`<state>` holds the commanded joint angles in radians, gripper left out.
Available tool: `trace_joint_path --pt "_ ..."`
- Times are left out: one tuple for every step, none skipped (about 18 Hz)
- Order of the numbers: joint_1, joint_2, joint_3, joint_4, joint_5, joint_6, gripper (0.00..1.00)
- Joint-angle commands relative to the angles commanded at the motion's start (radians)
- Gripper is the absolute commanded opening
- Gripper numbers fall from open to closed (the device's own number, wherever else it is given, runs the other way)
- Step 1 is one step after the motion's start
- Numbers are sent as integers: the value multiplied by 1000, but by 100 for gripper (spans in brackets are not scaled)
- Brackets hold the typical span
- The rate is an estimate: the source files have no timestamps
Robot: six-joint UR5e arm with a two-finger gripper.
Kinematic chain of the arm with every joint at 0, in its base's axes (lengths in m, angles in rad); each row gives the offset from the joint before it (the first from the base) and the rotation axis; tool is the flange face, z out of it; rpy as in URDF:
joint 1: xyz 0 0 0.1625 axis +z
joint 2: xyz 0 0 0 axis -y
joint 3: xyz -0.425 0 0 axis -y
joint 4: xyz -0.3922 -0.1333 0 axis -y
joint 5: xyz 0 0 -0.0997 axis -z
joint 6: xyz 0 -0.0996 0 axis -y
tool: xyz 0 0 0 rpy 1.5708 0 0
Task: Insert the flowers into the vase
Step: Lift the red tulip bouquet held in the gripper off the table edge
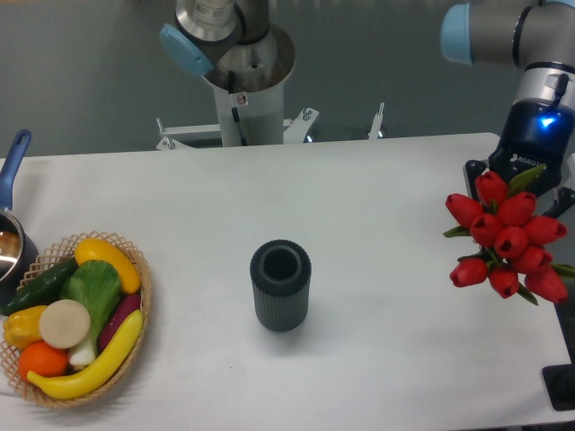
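Observation:
The vase (280, 285) is a dark grey ribbed cylinder with a thick round rim. It stands upright and empty in the middle of the white table. The flowers (508, 235), a tight bunch of red tulip buds with green leaves, hang in the air over the table's right edge, buds facing the camera and well to the right of the vase. My gripper (521, 186) is right behind the bunch and holds it. The fingers and the stems are mostly hidden by the buds.
A woven basket (142, 296) of vegetables sits at the front left. A pot with a blue handle (11, 166) is at the left edge. The arm's base (244, 85) stands behind the table. A black object (561, 386) is at the front right corner.

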<state>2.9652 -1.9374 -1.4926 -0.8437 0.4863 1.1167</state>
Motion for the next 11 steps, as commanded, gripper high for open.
trace_joint_path --pt "-2 -2 -2 0 0 0 30" --pt "-2 -2 -3 0 0 0 30" --pt "-3 -2 -2 0 0 -2 30" --pt "-3 -2 -2 0 2 -2 30" --pt "-5 -2 -3 0 2 -2 30" --pt "-6 -2 -8 0 2 0 30" --pt "-6 -3 -8 0 2 0 30" --pt "-8 -3 -8 0 2 0 30" --pt "-9 -5 -8 0 3 2 30" --pt "-14 -6 -8 0 3 2 30" --pt "-23 -9 -5 2 3 2 30"
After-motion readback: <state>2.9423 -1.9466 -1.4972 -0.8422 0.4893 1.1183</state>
